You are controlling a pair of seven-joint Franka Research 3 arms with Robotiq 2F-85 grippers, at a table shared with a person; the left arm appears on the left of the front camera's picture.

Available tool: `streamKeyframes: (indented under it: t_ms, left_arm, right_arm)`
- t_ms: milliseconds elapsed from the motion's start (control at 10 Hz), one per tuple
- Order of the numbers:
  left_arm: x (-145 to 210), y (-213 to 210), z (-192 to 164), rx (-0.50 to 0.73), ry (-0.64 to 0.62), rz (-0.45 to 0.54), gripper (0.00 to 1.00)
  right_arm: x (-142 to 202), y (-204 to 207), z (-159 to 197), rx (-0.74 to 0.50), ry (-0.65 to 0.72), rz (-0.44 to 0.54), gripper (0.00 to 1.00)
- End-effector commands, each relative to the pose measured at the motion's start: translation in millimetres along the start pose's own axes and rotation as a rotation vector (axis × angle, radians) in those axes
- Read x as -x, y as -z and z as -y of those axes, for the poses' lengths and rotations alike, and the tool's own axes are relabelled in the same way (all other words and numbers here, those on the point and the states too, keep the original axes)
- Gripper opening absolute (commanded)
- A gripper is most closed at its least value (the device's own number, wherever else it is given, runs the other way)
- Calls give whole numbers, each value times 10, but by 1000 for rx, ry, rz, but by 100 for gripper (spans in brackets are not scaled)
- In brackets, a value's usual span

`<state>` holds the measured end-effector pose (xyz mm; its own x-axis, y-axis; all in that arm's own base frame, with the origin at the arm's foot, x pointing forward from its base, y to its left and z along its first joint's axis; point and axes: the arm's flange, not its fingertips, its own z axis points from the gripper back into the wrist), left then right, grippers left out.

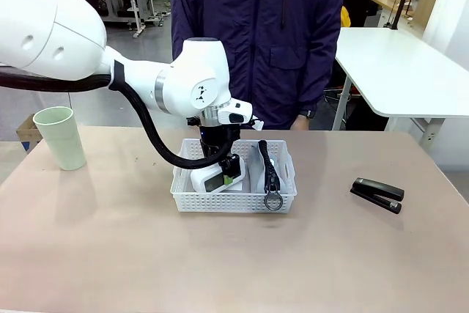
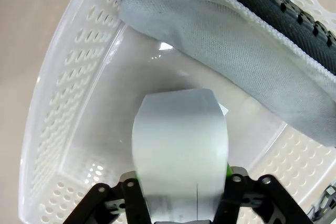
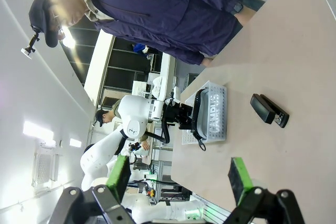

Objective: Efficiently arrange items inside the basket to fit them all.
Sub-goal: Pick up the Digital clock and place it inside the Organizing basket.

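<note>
- Lower frame: the counter point(image 1: 220, 269) is bare here.
- The right end effector point(image 3: 178, 179) hangs above the counter, green pads wide apart with nothing between them. It is probably parked out of the way so the other arm can work.
- Centre frame: the basket point(image 1: 234, 201) is white, with perforated walls and handle cut-outs.
- The left end effector point(image 1: 227, 175) is down inside the basket's left half, fingers flanking the box point(image 2: 181, 145).
  - Wrist view shows a green pad right at the box's side. Whether the pads press on it or stand just off it, I cannot tell.
  - The box is white with rounded corners and sits tilted. It is likely angled to take up less of the floor.
- The pouch point(image 1: 256, 174) stands on edge along the basket's right half. It is grey fabric with a black strap running over the near rim, and the metal ring point(image 1: 272, 200) hangs against the near wall.
  - Standing it up seems meant to keep the left half free.
- Right of centre: the stapler point(image 1: 377, 194) is black and closed, lying flat on the counter well apart from the basket. It is not yet packed.
- Upper left: the cup point(image 1: 61, 137) is pale green and upright, well apart from the basket. It is also not yet packed.
- Upper centre: a person point(image 1: 256, 34) stands at the counter's far edge behind the basket.
</note>
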<state>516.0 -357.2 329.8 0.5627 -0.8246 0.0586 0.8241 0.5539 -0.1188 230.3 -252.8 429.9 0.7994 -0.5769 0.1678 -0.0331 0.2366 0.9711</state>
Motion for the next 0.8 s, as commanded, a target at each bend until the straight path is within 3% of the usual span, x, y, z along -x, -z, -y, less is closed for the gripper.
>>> streamKeyframes:
  t_ms: [0,700]
  left_arm:
    - [-58,-21,6,-13,1,-21,100]
    - [100,-184,72,-3,12,16,100]
  right_arm:
    - [-25,7,-13,-25,-28,15,100]
    - [-25,7,-13,-25,-28,15,100]
